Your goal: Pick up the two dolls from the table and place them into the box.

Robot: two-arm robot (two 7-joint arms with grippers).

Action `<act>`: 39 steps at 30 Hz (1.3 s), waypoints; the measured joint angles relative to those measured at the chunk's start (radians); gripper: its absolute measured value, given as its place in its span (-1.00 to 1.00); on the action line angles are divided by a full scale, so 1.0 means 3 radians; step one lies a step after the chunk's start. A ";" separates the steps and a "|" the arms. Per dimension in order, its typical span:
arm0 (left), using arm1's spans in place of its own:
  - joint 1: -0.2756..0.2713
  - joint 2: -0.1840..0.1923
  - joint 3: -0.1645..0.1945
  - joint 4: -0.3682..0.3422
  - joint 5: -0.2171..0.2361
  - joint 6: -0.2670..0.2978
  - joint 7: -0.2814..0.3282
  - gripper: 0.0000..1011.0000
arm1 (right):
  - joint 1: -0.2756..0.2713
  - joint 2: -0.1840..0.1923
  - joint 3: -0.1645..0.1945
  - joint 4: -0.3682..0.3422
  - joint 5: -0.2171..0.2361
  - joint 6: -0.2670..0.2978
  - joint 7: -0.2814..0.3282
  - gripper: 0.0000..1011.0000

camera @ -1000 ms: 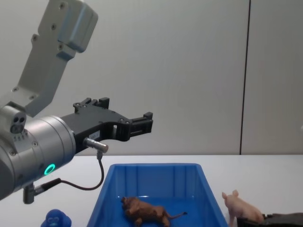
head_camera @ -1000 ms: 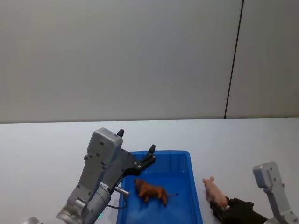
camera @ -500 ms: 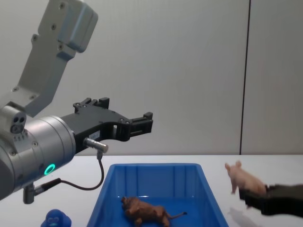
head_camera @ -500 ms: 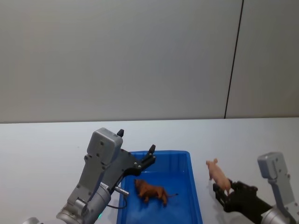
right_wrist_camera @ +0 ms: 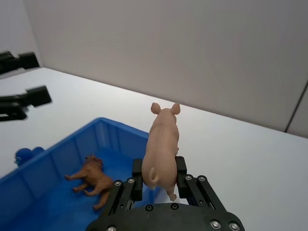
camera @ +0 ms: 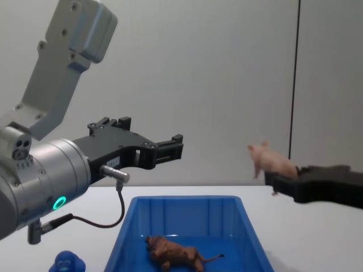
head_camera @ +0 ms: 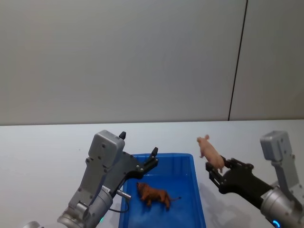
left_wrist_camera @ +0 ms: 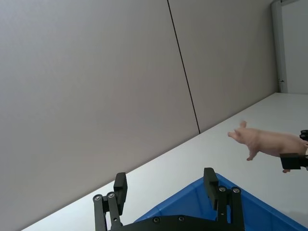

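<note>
Grips a pale pink plastic pig figurine point(head_camera: 209, 152) in the clamped right gripper point(head_camera: 213, 167), aloft just right of the bright blue rectangular plastic box point(head_camera: 180, 166). Inside the box, on its floor: the brown maned plastic lion point(head_camera: 153, 194). Above the box's left rim: the left gripper point(head_camera: 137, 145), fingers spread, empty.

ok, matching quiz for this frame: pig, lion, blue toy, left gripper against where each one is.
1 pig
2 lion
3 small blue toy
4 left gripper

A in the box
B on the table beside the box
C jaws open, over the box
D held aloft by the right gripper

Pairs: 1-D; 2-A; 3-B; 4-C
</note>
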 joint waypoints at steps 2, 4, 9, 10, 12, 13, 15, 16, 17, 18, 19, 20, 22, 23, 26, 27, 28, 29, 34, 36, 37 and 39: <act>0.0000 0.0000 0.0000 0.0000 0.0000 0.0000 0.0000 0.98 | 0.0045 -0.0017 -0.0003 -0.0009 0.0013 0.0038 0.0078 -0.26; 0.0000 0.0000 0.0000 0.0000 0.0000 0.0000 0.0000 0.98 | 0.0089 -0.0036 -0.0011 -0.0011 0.0034 0.0097 0.0160 -0.26; 0.0000 0.0000 0.0000 0.0000 0.0000 0.0000 0.0000 0.98 | 0.0170 -0.0079 -0.0029 0.0002 0.0066 0.0214 0.0278 -0.26; 0.0000 0.0000 0.0000 0.0000 0.0000 0.0000 0.0000 0.98 | 0.0204 -0.0101 -0.0040 0.0018 0.0078 0.0258 0.0318 -0.26; 0.0000 0.0000 0.0000 0.0000 0.0000 0.0000 0.0000 0.98 | 0.0230 -0.0119 -0.0050 0.0035 0.0090 0.0300 0.0356 -0.23; 0.0000 0.0000 0.0000 0.0000 0.0000 0.0000 0.0000 0.98 | 0.0259 -0.0138 -0.0062 0.0055 0.0104 0.0343 0.0399 -0.14; 0.0000 0.0000 0.0000 0.0000 0.0000 0.0000 0.0000 0.98 | 0.0280 -0.0154 -0.0071 0.0072 0.0116 0.0372 0.0431 -0.08; 0.0000 0.0000 0.0000 0.0000 0.0000 0.0000 0.0000 0.98 | 0.0290 -0.0161 -0.0076 0.0079 0.0125 0.0391 0.0453 -0.02; 0.0000 0.0000 0.0000 0.0000 0.0000 0.0000 0.0000 0.98 | 0.0307 -0.0174 -0.0084 0.0093 0.0138 0.0417 0.0481 0.10; 0.0000 0.0000 0.0000 0.0000 0.0000 0.0000 0.0000 0.98 | 0.0317 -0.0181 -0.0089 0.0100 0.0143 0.0428 0.0493 0.14; 0.0000 0.0000 0.0000 0.0000 0.0000 0.0000 0.0000 0.98 | 0.0327 -0.0188 -0.0094 0.0109 0.0155 0.0446 0.0514 0.20; 0.0000 0.0000 0.0000 0.0000 0.0000 0.0000 0.0000 0.98 | 0.0335 -0.0192 -0.0096 0.0115 0.0162 0.0455 0.0524 0.25; 0.0000 0.0000 0.0000 0.0000 0.0000 0.0000 0.0000 0.98 | 0.0346 -0.0196 -0.0099 0.0125 0.0177 0.0467 0.0548 0.37; 0.0000 0.0000 0.0000 0.0000 0.0000 0.0000 0.0000 0.98 | 0.0349 -0.0196 -0.0100 0.0128 0.0182 0.0468 0.0554 0.43; 0.0000 0.0000 0.0000 0.0000 0.0000 0.0000 0.0000 0.98 | 0.0353 -0.0184 -0.0092 0.0132 0.0199 0.0455 0.0571 0.59; 0.0000 0.0000 0.0000 0.0000 0.0000 0.0000 0.0000 0.98 | 0.0353 -0.0180 -0.0089 0.0132 0.0204 0.0447 0.0573 0.67; 0.0000 0.0000 0.0000 0.0000 0.0000 0.0000 0.0000 0.98 | 0.0347 -0.0162 -0.0075 0.0132 0.0217 0.0420 0.0577 0.73; 0.0000 0.0000 0.0000 0.0000 0.0000 0.0000 0.0000 0.98 | 0.0342 -0.0152 -0.0068 0.0132 0.0222 0.0408 0.0578 0.79; 0.0000 0.0000 0.0000 0.0000 0.0000 0.0000 0.0000 0.98 | 0.0294 -0.0069 -0.0009 0.0109 0.0265 0.0315 0.0584 0.98; 0.0000 0.0000 0.0000 0.0000 0.0000 0.0000 0.0000 0.98 | 0.0255 -0.0013 0.0027 0.0092 0.0294 0.0254 0.0585 0.98; 0.0000 0.0000 0.0000 0.0000 0.0000 0.0000 0.0000 0.98 | 0.0242 0.0005 0.0039 0.0086 0.0306 0.0230 0.0586 0.98; 0.0000 0.0000 0.0000 0.0000 0.0000 0.0000 0.0000 0.98 | 0.0198 0.0066 0.0080 0.0067 0.0331 0.0175 0.0586 0.98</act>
